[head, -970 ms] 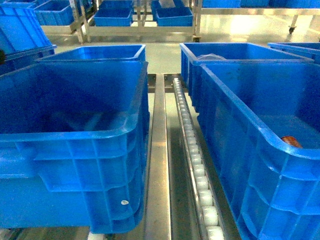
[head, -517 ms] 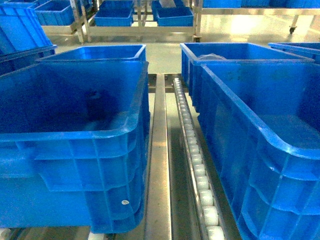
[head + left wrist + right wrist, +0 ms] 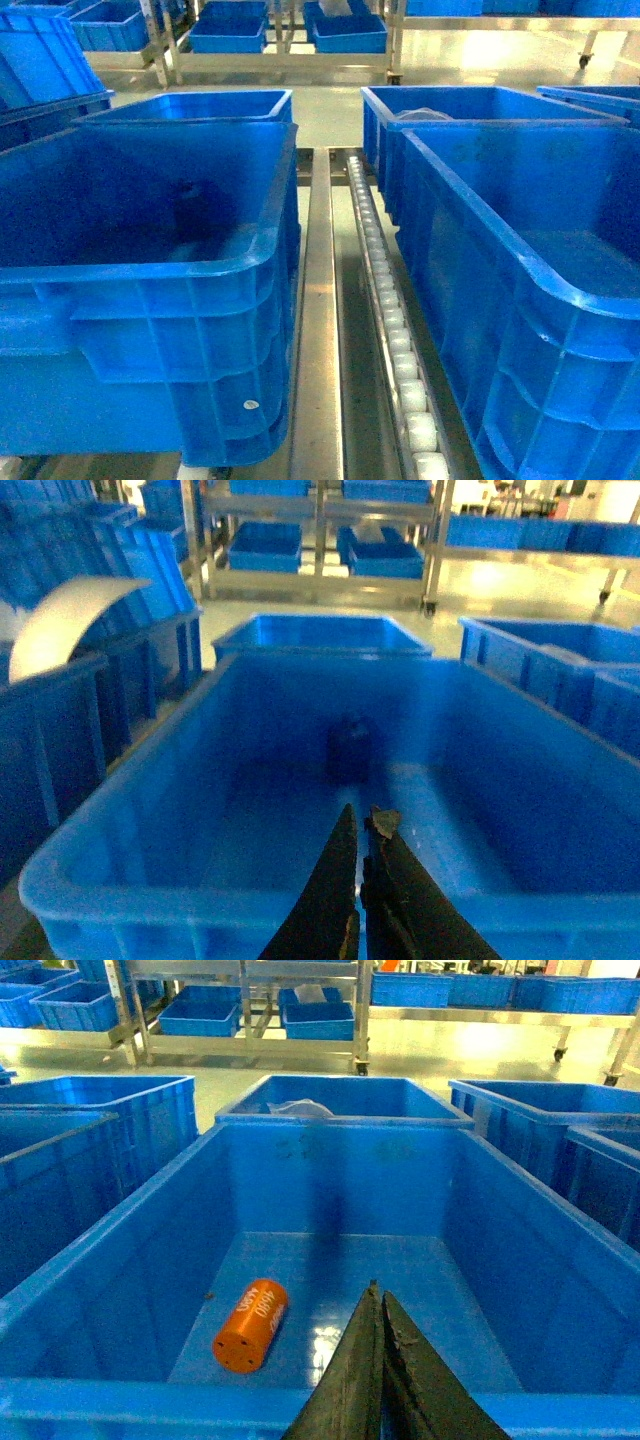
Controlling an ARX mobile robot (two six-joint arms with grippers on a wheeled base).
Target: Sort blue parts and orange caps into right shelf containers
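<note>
An orange cap (image 3: 251,1325), a short cylinder with white print, lies on its side on the floor of the near right crate (image 3: 120,1395), left of my right gripper (image 3: 378,1290). That gripper is shut and empty, above the crate's near rim. In the left wrist view my left gripper (image 3: 362,815) is shut and empty over the near rim of the left crate (image 3: 200,905). A dark blurred shape (image 3: 350,748), maybe a blue part, sits by that crate's far wall. The head view shows both crates (image 3: 150,270) (image 3: 480,215) and the dark shape (image 3: 195,215), but neither gripper.
A steel rail and a strip of white rollers (image 3: 395,345) run between the two near crates. More blue crates (image 3: 190,105) (image 3: 470,100) stand behind them. Metal shelving with further bins (image 3: 345,35) lines the far side. A curved white sheet (image 3: 70,620) lies over stacked crates at the left.
An orange piece that showed at the right crate's near rim a second ago is gone from the head view. The dark shape in the left crate has newly appeared.
</note>
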